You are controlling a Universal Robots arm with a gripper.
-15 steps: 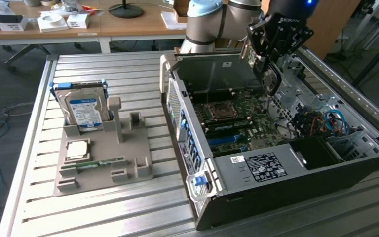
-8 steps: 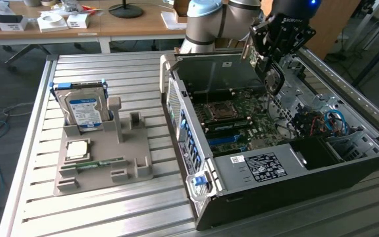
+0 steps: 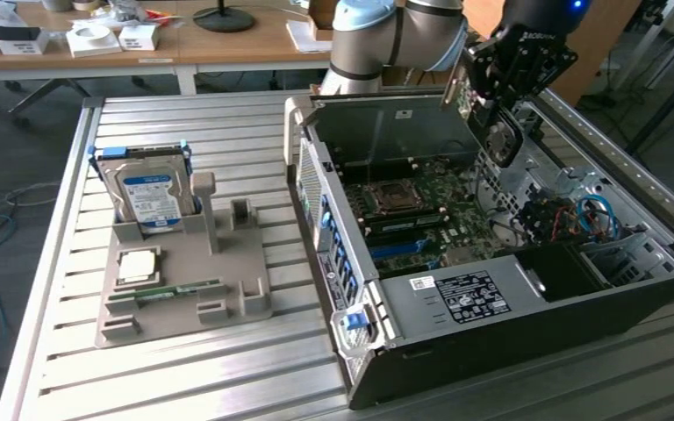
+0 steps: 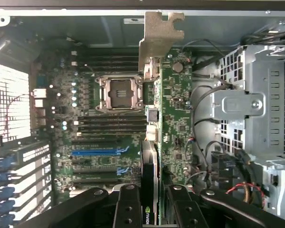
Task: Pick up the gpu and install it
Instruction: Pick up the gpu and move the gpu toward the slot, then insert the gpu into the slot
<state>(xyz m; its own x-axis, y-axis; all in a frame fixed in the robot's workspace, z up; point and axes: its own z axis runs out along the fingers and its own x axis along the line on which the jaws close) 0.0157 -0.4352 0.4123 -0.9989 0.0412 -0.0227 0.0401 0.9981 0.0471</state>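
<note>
— Slatted metal table point(image 3: 197, 377) lies nearest, along the lower edge of the exterior frame. What stands on it?
— Lower right: a black computer case point(image 3: 525, 351), open-sided, with a labelled power supply point(image 3: 466, 294) at its near end. Lower left: a grey parts holder point(image 3: 238, 303), apart from the case.
— Holder contents?
— A RAM stick point(image 3: 179, 289) lying flat, and a square processor chip point(image 3: 138, 263) just behind it. A hard drive point(image 3: 150, 195) with a blue label stands upright at the far end.
— Inside the case?
— The motherboard point(image 3: 425, 219) with its processor socket point(image 3: 390, 195). The wrist view shows the processor socket point(image 4: 119, 92) and a blue slot point(image 4: 97, 153).
— Location of the gpu?
— The gpu point(image 3: 501, 140) is at the upper right of the exterior frame, held upright over the open case. It touches no slot. In the wrist view the gpu point(image 4: 173, 118) shows its green board, with the silver bracket point(image 4: 161, 35) at the end away from the fingers.
— Pincer?
— The gripper point(image 3: 498, 103) is clamped on the card. The wrist view shows the gripper point(image 4: 152, 206) with a black finger pressed to each side of it.
— Beyond?
— The robot arm point(image 3: 390, 35) at top centre, and wooden desks point(image 3: 197, 44) across the top left.
</note>
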